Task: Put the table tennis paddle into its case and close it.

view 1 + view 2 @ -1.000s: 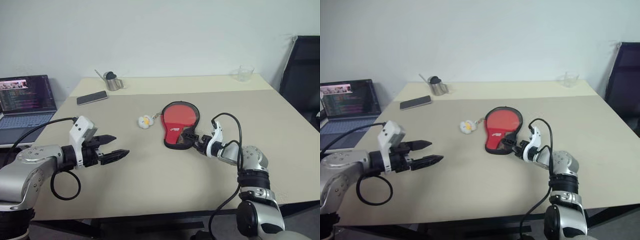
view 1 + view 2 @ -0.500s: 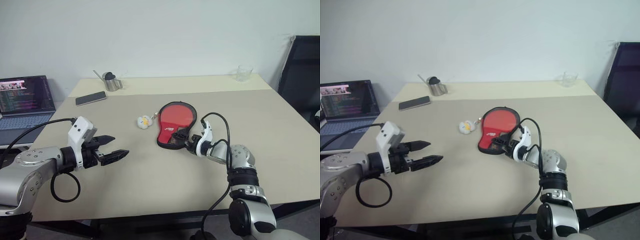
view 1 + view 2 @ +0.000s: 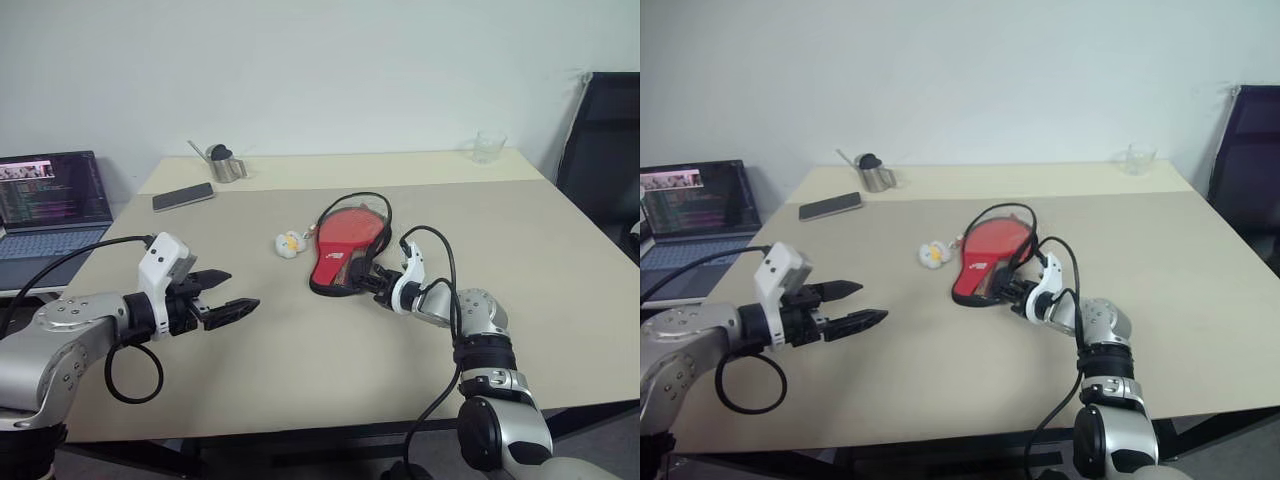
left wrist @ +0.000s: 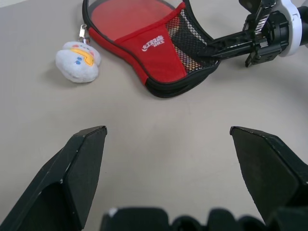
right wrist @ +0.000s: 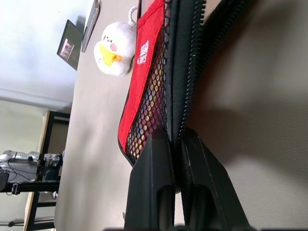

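Near the middle of the beige surface, the case is being held at its narrow handle end by the right gripper, whose black fingers are being pressed together on the black zipped edge beside the mesh pocket. The red side with the white logo is being shown upward, and the black edging of the opened flap is being lifted in a loop above the round end. A red round face is being seen inside the opened case in the left wrist view; whether it is the table tennis paddle cannot be told. A small white plush charm is being kept just beside the case on its left, joined to it by a short chain. The left gripper is being held above the surface, well apart from the case, with its fingers spread wide and nothing between them. Toward the far left corner, a phone and a metal cup are being seen, and a laptop beside the surface.
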You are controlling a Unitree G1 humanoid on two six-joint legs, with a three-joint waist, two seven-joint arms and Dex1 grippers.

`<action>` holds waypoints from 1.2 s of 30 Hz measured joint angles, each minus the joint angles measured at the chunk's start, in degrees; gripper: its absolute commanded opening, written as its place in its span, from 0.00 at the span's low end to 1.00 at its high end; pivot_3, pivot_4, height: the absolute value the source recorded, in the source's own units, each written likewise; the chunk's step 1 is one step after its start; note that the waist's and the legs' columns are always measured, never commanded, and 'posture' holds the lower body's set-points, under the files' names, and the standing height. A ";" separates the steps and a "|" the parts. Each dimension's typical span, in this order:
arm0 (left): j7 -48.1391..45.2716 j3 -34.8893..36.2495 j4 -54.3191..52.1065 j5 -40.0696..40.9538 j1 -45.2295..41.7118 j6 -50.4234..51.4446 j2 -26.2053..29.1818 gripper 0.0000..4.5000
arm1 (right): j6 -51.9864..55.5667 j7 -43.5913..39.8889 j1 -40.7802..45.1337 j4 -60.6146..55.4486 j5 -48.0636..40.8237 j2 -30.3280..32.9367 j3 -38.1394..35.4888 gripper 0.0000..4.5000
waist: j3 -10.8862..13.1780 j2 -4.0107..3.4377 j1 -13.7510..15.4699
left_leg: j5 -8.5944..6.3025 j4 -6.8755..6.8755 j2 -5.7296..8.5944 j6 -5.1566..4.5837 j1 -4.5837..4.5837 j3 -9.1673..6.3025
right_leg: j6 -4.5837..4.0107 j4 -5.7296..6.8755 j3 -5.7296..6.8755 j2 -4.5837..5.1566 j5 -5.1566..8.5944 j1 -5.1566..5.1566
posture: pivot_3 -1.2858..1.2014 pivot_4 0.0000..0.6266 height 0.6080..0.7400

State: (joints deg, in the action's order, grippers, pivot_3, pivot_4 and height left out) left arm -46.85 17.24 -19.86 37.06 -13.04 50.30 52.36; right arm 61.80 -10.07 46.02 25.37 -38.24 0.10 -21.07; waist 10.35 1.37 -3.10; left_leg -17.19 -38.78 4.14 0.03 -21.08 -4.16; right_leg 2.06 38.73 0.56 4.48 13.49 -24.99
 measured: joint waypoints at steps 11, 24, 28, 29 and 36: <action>-0.87 -2.37 2.47 -0.45 -1.41 -1.85 -0.06 1.00 | 16.41 -3.99 -6.54 -13.91 -3.13 9.48 4.57 0.00 | 0.00 -0.01 0.94 | -0.02 0.06 -0.01 -0.02 -0.34 -0.07 | 0.00 -0.35 0.10 0.00 0.00 -0.17 | 0.52 0.24 1.00; -5.11 -9.53 8.55 -2.49 -7.86 -4.73 -0.77 1.00 | 29.84 -12.64 -21.16 -35.26 -12.49 21.07 10.10 0.00 | 0.00 0.00 1.36 | -0.10 0.05 -0.04 -0.09 -0.63 -0.16 | 0.04 -0.76 0.24 -0.04 -0.02 -0.20 | 0.52 0.24 1.00; -6.55 -11.51 9.75 -3.31 -9.24 -5.12 -0.85 1.00 | 29.69 -15.96 -24.53 -38.69 -13.63 24.57 11.61 0.00 | 0.00 0.00 1.30 | -0.13 0.05 -0.06 -0.14 -0.63 -0.16 | 0.04 -0.76 0.25 -0.05 -0.02 -0.20 | 0.52 0.24 1.00; -6.69 -11.84 10.07 -3.46 -9.47 -5.42 -0.86 1.00 | 29.64 -16.44 -25.10 -39.13 -13.75 25.00 11.73 0.00 | 0.00 0.00 1.33 | -0.14 0.05 -0.06 -0.15 -0.63 -0.17 | 0.04 -0.76 0.26 -0.05 -0.02 -0.19 | 0.52 0.24 1.00; -8.31 -12.95 11.55 -4.54 -11.43 -5.96 -0.89 1.00 | 27.79 -19.40 -28.19 -41.95 -13.79 27.18 13.49 0.00 | 0.00 0.01 1.42 | -0.13 0.03 -0.06 -0.14 -0.63 -0.17 | 0.05 -0.77 0.28 -0.05 -0.02 -0.18 | 0.52 0.24 1.00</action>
State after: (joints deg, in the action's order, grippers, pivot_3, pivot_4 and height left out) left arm -55.16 4.29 -8.31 32.52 -24.47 44.34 51.47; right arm 89.60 -29.47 17.83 -16.57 -52.04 27.28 -7.57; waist 10.35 1.38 -1.68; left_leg -17.32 -38.75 4.08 -0.10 -21.72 -4.33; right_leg 2.11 37.96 0.83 4.43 13.47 -25.17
